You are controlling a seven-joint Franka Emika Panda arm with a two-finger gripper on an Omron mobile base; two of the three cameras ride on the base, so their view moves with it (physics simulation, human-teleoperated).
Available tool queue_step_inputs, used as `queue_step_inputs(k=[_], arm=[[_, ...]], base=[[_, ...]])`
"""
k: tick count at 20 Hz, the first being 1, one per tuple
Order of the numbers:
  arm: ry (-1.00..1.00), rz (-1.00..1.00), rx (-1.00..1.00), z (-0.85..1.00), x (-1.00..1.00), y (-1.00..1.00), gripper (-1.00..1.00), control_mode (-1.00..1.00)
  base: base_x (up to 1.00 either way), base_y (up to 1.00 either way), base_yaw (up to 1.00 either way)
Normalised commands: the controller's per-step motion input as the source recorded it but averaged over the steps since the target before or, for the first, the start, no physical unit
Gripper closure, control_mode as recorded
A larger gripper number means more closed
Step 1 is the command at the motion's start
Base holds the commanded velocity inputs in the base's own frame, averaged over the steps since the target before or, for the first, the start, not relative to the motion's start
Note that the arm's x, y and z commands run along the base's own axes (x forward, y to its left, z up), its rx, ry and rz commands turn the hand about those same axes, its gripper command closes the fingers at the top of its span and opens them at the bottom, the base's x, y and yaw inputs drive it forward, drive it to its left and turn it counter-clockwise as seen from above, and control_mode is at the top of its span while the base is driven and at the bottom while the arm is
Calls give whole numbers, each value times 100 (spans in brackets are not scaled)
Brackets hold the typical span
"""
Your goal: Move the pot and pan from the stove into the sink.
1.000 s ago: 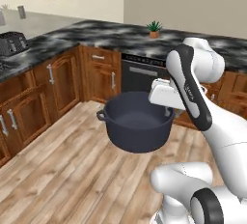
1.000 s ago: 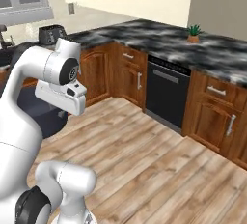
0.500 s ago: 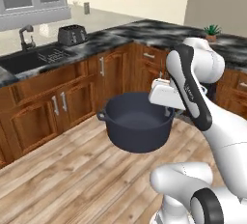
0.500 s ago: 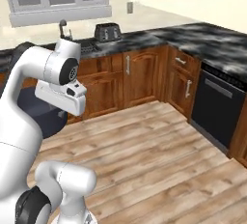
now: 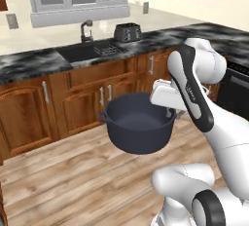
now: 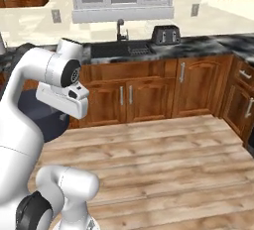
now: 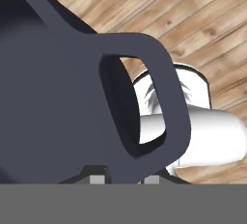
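Here the pot (image 5: 138,126) hides the end effector (image 7: 125,177); grip unseen.

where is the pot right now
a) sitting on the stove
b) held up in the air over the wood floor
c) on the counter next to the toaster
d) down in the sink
b: the pot hangs above the floor planks in front of the cabinets, with the gripper shut on its loop handle, short of the sink.

Base turned: sink (image 5: 90,52) and toaster (image 5: 127,32) swung toward view centre; plant, oven door gone.
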Motion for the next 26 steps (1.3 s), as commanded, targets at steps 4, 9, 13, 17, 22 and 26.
queue_step_inputs(k=[4, 9, 13, 17, 22, 26], arm=[[0, 0, 0, 0, 0, 0, 100, 100], [0, 0, 0, 0, 0, 0, 100, 100], [0, 0, 0, 0, 0, 0, 100, 100], [0, 0, 0, 0, 0, 0, 100, 100], [0, 0, 0, 0, 0, 0, 100, 100], [0, 0, 0, 0, 0, 0, 100, 100]], base=[[-5, 0, 48], [-1, -1, 44], [0, -1, 11], [4, -13, 1], [28, -67, 5], [34, -84, 7]])
